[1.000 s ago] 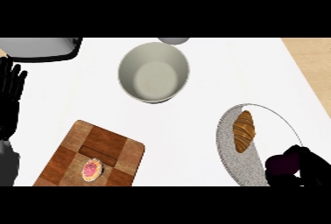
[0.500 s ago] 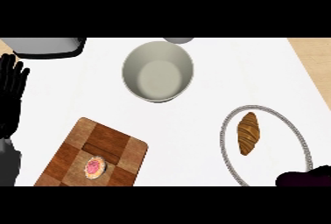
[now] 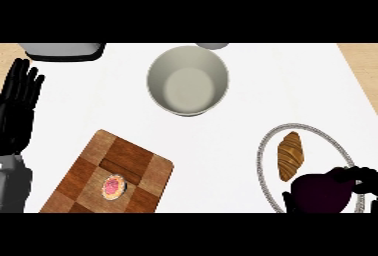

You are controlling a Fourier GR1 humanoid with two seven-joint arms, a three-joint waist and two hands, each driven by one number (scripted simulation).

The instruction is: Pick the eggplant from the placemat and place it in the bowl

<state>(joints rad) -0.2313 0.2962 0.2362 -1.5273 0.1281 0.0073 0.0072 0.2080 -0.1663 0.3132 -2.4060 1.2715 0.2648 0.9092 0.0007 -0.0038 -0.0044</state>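
Eggplant [image 3: 319,194] gripped in curled right hand [image 3: 353,178] fingers, near right corner, over placemat [image 3: 267,145] edge. Bowl [image 3: 187,81] far, white counter [image 3: 244,125] between. Left hand [image 3: 18,107] relaxed, left edge.

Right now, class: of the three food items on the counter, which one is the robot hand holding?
The dark purple eggplant, at the placemat's lower end; the right robot hand curls round it. The croissant and the pink-topped pastry lie untouched.
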